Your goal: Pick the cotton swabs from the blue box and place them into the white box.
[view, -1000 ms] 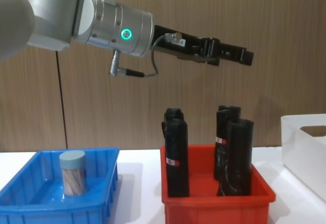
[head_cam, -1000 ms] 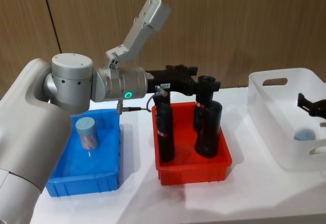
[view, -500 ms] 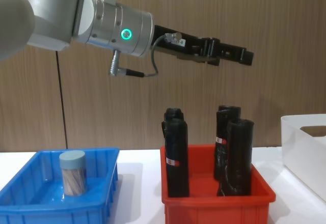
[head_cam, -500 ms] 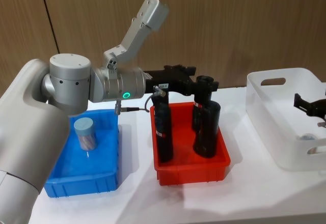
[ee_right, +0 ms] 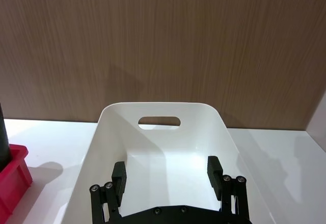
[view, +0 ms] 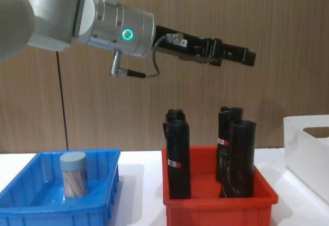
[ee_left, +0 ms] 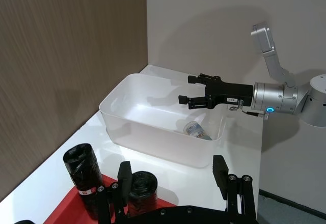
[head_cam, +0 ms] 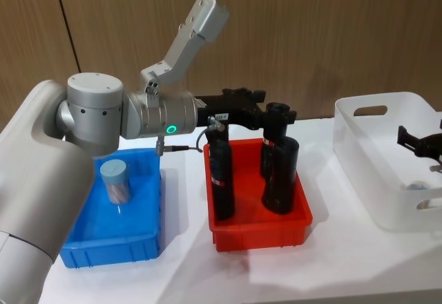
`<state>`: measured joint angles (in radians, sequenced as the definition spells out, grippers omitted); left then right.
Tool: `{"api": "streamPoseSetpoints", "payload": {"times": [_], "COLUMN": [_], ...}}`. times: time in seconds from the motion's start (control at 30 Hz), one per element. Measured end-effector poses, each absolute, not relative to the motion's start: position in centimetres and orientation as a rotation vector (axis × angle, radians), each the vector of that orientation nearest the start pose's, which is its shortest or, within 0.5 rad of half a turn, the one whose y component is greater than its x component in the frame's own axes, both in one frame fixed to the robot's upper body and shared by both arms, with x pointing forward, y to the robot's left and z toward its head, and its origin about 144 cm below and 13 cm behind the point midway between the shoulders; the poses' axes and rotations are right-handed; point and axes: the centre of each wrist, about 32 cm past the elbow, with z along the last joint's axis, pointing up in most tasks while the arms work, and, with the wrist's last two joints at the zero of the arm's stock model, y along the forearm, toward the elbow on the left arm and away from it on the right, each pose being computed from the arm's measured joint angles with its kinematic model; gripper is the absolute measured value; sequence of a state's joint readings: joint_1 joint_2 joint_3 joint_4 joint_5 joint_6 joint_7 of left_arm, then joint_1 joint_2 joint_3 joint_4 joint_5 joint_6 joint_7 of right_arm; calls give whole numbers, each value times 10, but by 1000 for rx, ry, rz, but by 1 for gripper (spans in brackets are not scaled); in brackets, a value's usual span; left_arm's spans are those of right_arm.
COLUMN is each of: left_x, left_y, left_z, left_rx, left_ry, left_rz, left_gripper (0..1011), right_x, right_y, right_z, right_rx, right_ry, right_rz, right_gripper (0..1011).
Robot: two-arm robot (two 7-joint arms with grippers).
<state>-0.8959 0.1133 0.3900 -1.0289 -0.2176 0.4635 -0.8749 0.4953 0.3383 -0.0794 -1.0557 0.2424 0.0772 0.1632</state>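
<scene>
The white box (head_cam: 359, 155) is sitting on the right. The right gripper (ee_left: 187, 89) is hanging over it, fingers spread, holding nothing. The left gripper (view: 245, 56) is hanging above the red bin (head_cam: 259, 231), fingers spread and empty too. One tub (ee_left: 196, 129) is lying on its side in the white box. Another tub (head_cam: 116, 182) is standing lid-up in the blue box (head_cam: 110, 249). To grab it well, I think a gripper should be dropping straight down and pinching its round sides.

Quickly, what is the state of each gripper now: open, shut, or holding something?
Left gripper: open, holding nothing, high above the red bin.
Right gripper: open, holding nothing, over the white box.
</scene>
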Motion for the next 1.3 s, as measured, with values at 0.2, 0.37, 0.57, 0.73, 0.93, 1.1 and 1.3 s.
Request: {"api": "streamPoseSetpoints", "payload": {"times": [0.2, 0.37, 0.57, 0.73, 0.93, 1.1, 1.3], "left_x": [660, 660, 660, 660, 660, 656, 646], "left_y": [175, 175, 175, 175, 175, 177, 181], "left_z": [1343, 1343, 1343, 1343, 1342, 1336, 1322], "left_rx": [227, 227, 227, 227, 228, 227, 227], "left_ry": [90, 90, 90, 90, 90, 76, 41], "left_rz": [476, 476, 476, 476, 478, 503, 564], "left_gripper": [1004, 1004, 1004, 1004, 1004, 1004, 1004], "right_x": [586, 586, 586, 586, 585, 581, 569], "right_y": [-357, -357, -357, -357, -356, -352, -340], "right_z": [1190, 1190, 1190, 1190, 1190, 1189, 1186], "right_rx": [-142, -142, -141, -141, -141, -139, -132], "right_ry": [19, 18, 18, 17, 15, 6, -15], "right_rz": [-1505, -1504, -1504, -1504, -1502, -1492, -1465], "right_gripper": [1002, 1001, 1002, 1002, 1001, 1002, 1002]}}
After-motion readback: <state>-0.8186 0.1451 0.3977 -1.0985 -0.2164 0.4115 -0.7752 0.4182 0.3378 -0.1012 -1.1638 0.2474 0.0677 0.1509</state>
